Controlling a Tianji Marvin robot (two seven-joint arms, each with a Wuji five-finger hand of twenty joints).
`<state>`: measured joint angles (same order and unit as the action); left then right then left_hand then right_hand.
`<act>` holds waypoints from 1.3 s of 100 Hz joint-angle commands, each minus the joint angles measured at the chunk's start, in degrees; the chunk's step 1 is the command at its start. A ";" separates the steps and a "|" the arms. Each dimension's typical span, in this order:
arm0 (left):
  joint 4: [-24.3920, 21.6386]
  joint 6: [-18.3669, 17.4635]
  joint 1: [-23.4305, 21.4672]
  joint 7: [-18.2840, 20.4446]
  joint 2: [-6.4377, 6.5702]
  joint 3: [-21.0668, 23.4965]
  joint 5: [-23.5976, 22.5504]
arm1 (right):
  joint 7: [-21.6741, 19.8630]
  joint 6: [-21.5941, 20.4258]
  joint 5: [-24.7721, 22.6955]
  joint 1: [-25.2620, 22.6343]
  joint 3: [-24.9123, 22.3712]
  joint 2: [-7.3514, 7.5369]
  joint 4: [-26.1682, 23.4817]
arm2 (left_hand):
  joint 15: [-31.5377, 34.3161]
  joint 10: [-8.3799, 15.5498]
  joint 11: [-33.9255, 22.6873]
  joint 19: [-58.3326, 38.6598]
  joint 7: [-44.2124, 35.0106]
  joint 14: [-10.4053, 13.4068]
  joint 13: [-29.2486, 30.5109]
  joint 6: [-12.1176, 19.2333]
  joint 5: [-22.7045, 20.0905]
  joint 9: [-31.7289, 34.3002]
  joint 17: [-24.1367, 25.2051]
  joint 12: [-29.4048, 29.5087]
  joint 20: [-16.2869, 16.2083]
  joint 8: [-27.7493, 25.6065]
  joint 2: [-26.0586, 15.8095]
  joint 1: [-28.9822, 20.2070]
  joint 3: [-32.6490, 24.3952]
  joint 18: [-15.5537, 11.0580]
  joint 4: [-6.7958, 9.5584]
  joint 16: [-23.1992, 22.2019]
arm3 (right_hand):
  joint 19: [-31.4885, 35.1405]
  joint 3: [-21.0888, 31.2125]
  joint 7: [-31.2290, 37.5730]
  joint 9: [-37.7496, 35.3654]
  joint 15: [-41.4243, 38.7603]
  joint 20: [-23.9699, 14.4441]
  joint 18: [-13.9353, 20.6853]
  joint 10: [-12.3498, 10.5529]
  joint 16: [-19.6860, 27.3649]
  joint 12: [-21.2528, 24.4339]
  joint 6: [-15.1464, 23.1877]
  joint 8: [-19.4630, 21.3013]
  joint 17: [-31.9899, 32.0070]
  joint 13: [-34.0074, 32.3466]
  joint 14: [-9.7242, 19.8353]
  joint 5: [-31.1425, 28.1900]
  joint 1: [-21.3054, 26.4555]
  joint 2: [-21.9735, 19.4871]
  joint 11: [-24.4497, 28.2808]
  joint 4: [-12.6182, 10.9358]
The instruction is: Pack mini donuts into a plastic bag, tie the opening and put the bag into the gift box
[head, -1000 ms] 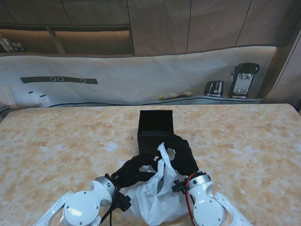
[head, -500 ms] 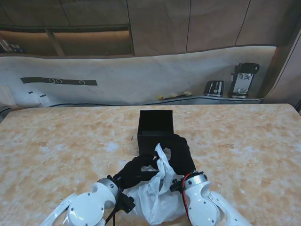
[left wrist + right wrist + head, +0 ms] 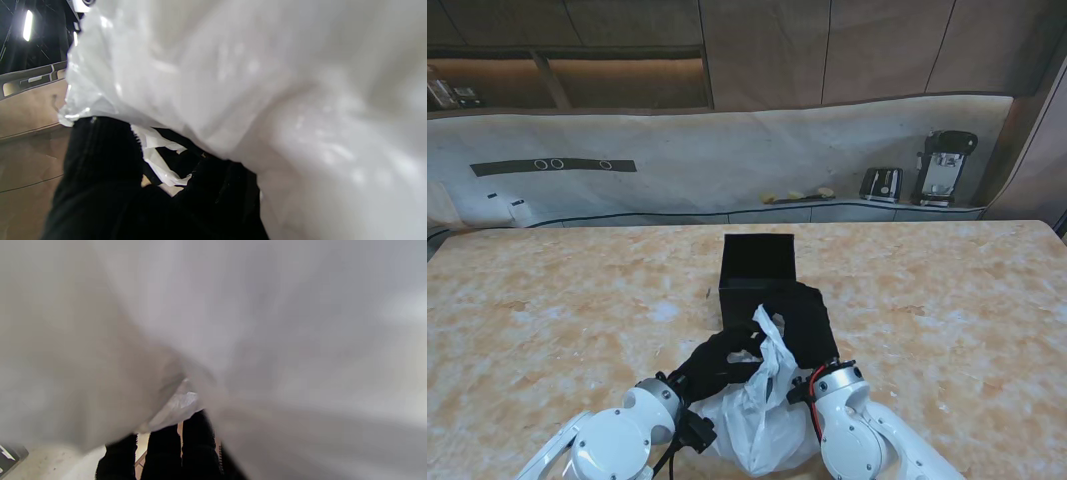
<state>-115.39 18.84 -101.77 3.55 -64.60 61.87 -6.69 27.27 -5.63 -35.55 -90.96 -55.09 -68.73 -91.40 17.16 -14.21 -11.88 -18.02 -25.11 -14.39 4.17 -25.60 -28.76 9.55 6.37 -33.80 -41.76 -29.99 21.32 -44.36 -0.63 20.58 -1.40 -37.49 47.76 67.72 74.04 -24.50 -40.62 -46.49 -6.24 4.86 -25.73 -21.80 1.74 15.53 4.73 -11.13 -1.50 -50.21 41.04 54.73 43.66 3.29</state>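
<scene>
Item: plastic bag (image 3: 762, 425), white, crumpled, sitting on the counter (image 3: 547, 310) near us, between our two wrists, its bulk low and its gathered neck (image 3: 767, 335) rising toward the far side. Item: gift box (image 3: 758, 272), black, lid off or open at the top as far as we can judge, standing just beyond the bag's neck, straight ahead on the centre line. Item: left robot hand (image 3: 719, 362), black-gloved, reaching in from the left, its fingers closed around the left side of the neck; the left wrist view shows a strip of film (image 3: 156, 160) pinched between dark fingers (image 3: 100, 160). Item: right robot hand (image 3: 805, 325), also gloved, curled over the right side of the neck, holding film there; the right wrist view is almost wholly filled by blurred bag (image 3: 233, 323), with fingertips (image 3: 196, 440) just showing. Contents: no donuts can be made out (the film is too opaque and the wrist views too close). Relation governing the coming move: the bag's long axis runs from near to far, body toward us and neck toward the box, so the box lies directly beyond both hands; the right hand is the nearer to it, almost at its front wall. We judge the tying step in hand, the knot not evidently finished.
</scene>
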 commanded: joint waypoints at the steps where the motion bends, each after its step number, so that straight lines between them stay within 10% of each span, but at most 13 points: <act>1: -1.32 0.41 -0.24 1.01 -0.28 -0.24 0.00 | -0.97 0.35 -0.49 0.03 0.65 0.08 0.55 | -1.24 0.07 0.85 1.17 4.25 -0.03 -1.33 5.48 2.52 -1.99 0.76 -0.35 -0.95 1.21 1.10 3.18 2.25 -1.45 -0.97 1.17 | -1.21 -1.58 1.90 2.26 -0.55 -0.80 -0.04 1.02 -1.14 -2.07 -0.18 -0.64 1.30 1.95 -0.08 -0.23 1.06 1.68 0.90 0.02; 61: -2.65 7.38 0.85 -4.32 -1.76 -4.10 -4.03 | -1.31 2.03 -9.01 3.29 3.25 1.63 1.53 | -7.54 -2.31 4.35 5.75 5.35 -2.00 -3.69 1.80 4.69 -3.57 1.49 -3.02 -2.99 0.38 -3.32 2.73 2.44 -1.55 -0.99 -1.74 | -1.36 -1.76 1.47 2.52 -1.58 -1.37 -1.10 2.68 -1.22 -2.21 -2.00 -0.49 1.35 3.06 -1.48 0.09 1.50 0.84 1.32 -1.19; 93: -3.96 13.84 2.35 -7.87 -3.26 -6.88 -5.04 | -1.39 2.73 -14.65 4.25 4.03 2.89 1.96 | -11.58 -3.07 6.96 10.96 8.08 -1.81 -4.34 -0.03 5.85 -4.70 -0.23 -5.20 3.97 -1.11 -5.59 1.87 2.58 -2.82 -0.91 -2.83 | -2.36 -2.32 1.01 2.95 -2.21 -2.01 -1.86 3.90 -1.27 -2.28 -4.06 -0.53 1.92 3.94 -2.39 0.18 2.05 0.49 1.49 -1.64; 130: -2.91 16.19 3.03 -12.75 -4.91 -8.43 -7.63 | -0.32 1.86 -16.09 3.82 3.84 3.18 2.31 | -3.66 -2.63 1.06 6.44 -13.90 -1.06 -2.71 0.03 3.74 -1.03 0.87 -11.46 -3.30 -9.30 -5.21 -16.25 1.57 -3.39 -0.24 -8.69 | -2.36 -2.52 0.70 2.36 -2.66 -2.64 -1.97 3.67 -1.24 -2.31 -4.29 -0.65 1.58 3.55 -2.37 -0.17 1.75 0.81 1.78 -1.63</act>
<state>-118.05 34.97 -99.00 -9.63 -68.87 53.60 -13.75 27.39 -3.36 -51.47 -86.35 -51.51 -65.38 -89.29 11.25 -17.71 -7.53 -10.92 -34.94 -16.41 1.44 -29.34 -23.80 8.17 6.37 -43.66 -42.69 -39.14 17.20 -58.35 1.56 18.72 -1.84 -44.91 46.43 66.62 74.06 -23.78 -42.73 -47.94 -7.89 7.67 -25.74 -21.71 -2.30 15.43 5.40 -8.64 -3.77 -50.08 41.76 54.13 44.97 2.55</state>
